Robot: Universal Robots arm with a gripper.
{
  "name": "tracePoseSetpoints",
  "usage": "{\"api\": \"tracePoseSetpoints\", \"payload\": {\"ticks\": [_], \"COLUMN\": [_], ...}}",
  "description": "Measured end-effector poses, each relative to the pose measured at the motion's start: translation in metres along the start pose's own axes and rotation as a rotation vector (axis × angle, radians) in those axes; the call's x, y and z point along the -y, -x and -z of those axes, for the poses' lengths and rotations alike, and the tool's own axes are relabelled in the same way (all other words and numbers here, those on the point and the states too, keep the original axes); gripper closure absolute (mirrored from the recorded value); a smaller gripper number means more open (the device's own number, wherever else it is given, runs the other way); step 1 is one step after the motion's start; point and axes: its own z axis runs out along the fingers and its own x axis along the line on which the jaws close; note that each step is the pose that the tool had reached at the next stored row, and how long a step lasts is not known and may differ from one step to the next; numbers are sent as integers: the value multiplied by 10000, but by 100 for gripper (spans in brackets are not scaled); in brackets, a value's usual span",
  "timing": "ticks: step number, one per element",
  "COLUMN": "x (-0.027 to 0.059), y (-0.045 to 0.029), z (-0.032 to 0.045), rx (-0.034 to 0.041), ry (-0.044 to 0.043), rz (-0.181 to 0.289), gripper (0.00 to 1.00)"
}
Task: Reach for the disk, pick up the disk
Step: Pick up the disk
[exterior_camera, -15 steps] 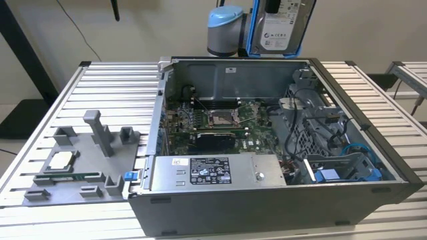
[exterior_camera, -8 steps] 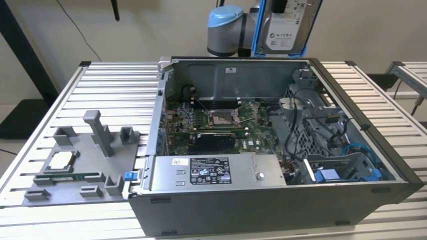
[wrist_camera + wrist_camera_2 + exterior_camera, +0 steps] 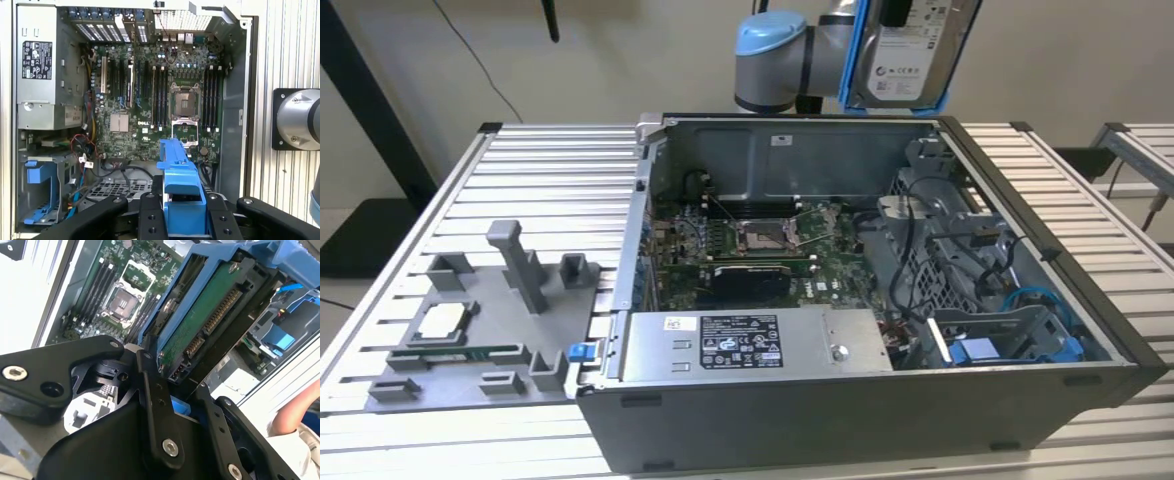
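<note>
The disk (image 3: 903, 55) is a silver-grey hard drive with a white label in a bright blue caddy. It hangs upright high above the back wall of the open computer case, at the arm's end. In the second wrist view my gripper (image 3: 177, 390) is shut on the disk (image 3: 200, 325), whose green circuit board and connectors face the camera. The first wrist view has the blue caddy edge of the disk (image 3: 181, 180) clamped between the black fingers (image 3: 150, 212) of the gripper (image 3: 184, 212), well above the motherboard.
The open computer case (image 3: 1014, 160) lies on a slatted metal table (image 3: 547, 170). Inside are the motherboard (image 3: 761, 235), a power supply (image 3: 747, 345) and a fixed blue bracket (image 3: 987, 350). A grey fixture (image 3: 494, 320) holds a CPU chip (image 3: 440, 322). A person's arm (image 3: 295, 415) is nearby.
</note>
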Motion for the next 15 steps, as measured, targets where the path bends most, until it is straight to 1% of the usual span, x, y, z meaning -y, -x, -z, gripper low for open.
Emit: {"api": "tracePoseSetpoints", "payload": {"ticks": [2, 15], "x": [45, 418], "y": [0, -1], "z": [2, 15], "rx": [0, 1], "ry": [0, 4], "rz": [0, 0], "gripper": [100, 100]}}
